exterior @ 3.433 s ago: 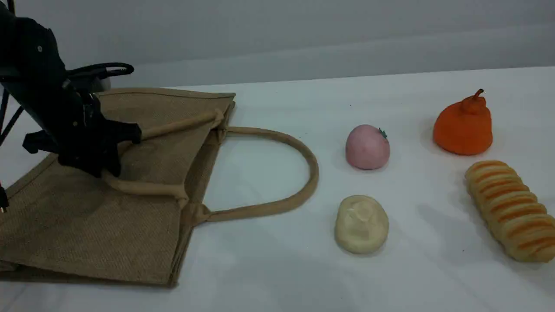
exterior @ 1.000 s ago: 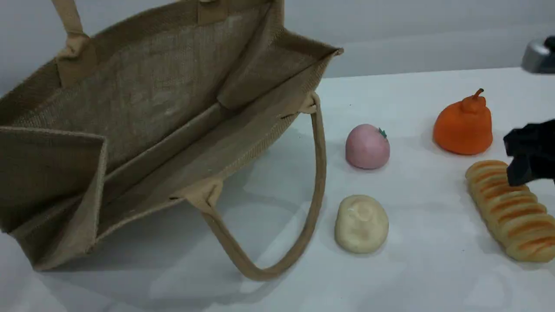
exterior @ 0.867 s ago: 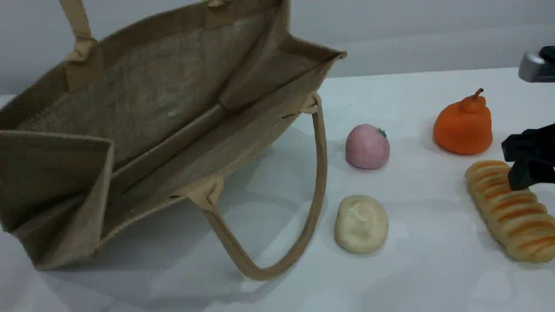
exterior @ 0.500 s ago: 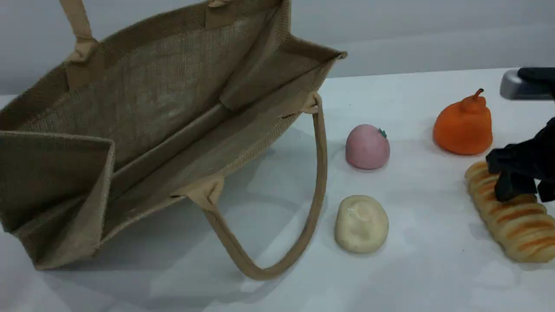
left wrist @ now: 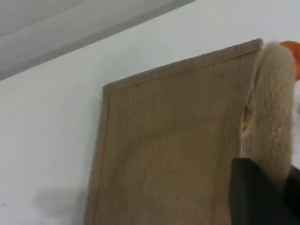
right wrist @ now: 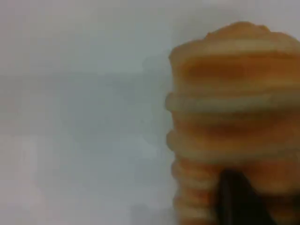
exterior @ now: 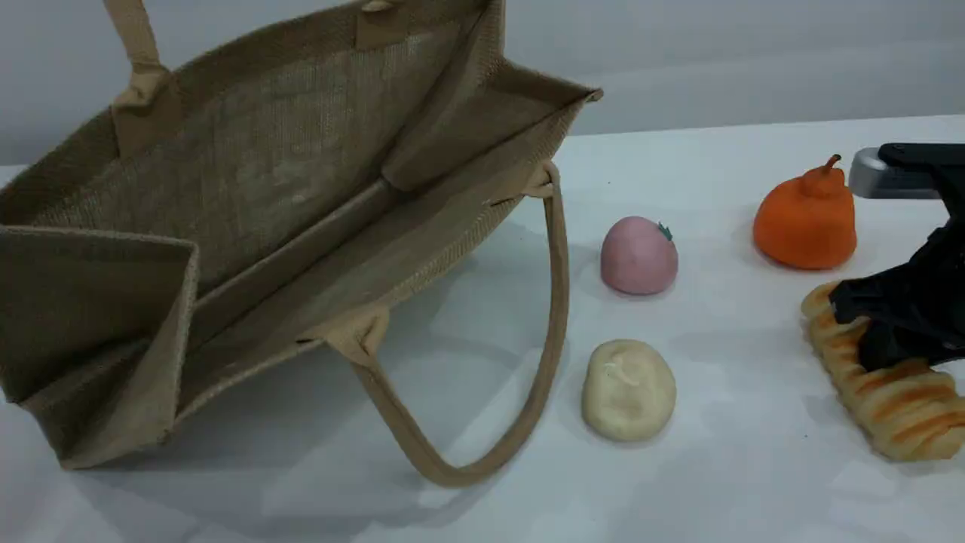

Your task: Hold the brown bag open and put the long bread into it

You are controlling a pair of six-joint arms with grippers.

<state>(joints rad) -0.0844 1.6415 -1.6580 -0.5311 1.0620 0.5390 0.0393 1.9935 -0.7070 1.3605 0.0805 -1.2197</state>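
On the left, my left gripper (left wrist: 262,197) is clamped shut on one handle (left wrist: 272,108) of the brown bag (exterior: 286,188), holding it up so the mouth gapes toward the food. The gripper is out of the scene view above; only my wrist camera shows its dark tip pinching the thick loop. The other handle (exterior: 543,317) hangs loose onto the table (exterior: 482,513). The jute looks stiff enough to stand open by itself, I judge, though the near rim sits low.

Between bag and bread lie a pink ball (exterior: 638,255) and a cream lump (exterior: 628,389), well apart from each other, and an orange pear (exterior: 807,219) stands farther back.

On the right, the long bread (exterior: 897,400) lies on the table near the edge of view, and my right gripper (exterior: 878,339) is down over its middle, jaws closing around it; whether they grip firmly yet I cannot tell. The loaf seems soft and light, and lies straight under the jaws, so a hold at its middle would probably carry it straight.

I judge the clearest path runs above the pink ball and cream lump, then over the loose handle into the mouth.
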